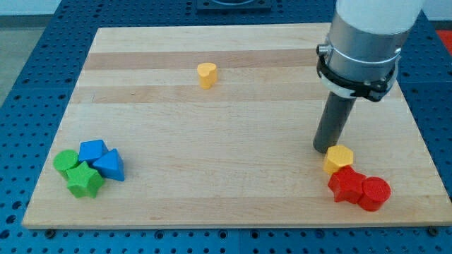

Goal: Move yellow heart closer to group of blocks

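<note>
A yellow heart point(206, 75) stands alone near the view's top centre of the wooden board point(233, 127). At the bottom left is a group: a green cylinder point(66, 161), a green star point(85, 180), a blue cube point(92, 151) and a blue triangle point(109, 166), all touching. At the bottom right a yellow hexagon point(338, 159), a red star point(345, 185) and a red cylinder point(374, 193) sit together. My tip point(325, 149) rests just left of the yellow hexagon, far to the right and below the yellow heart.
The arm's wide grey body point(367, 39) hangs over the board's top right corner. A blue perforated table point(28, 77) surrounds the board on all sides.
</note>
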Robot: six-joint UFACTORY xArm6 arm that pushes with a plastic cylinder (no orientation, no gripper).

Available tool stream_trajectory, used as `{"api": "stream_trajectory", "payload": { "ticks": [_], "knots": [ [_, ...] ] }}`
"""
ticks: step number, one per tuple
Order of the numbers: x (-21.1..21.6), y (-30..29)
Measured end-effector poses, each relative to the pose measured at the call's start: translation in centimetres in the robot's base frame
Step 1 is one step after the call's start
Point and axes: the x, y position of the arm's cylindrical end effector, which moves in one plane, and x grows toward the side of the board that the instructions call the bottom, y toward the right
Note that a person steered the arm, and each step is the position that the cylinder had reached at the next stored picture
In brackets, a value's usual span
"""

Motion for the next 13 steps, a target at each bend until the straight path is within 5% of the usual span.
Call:
{"api": "stream_trajectory", "payload": {
  "ticks": [2,4,5,6,13],
  "knots": [
    [-11.4,-0.4],
    [-21.2,-12.1],
    [-20.9,-22.0],
    [-20.9,-22.4],
    [-14.9,-15.3]
  ]
}}
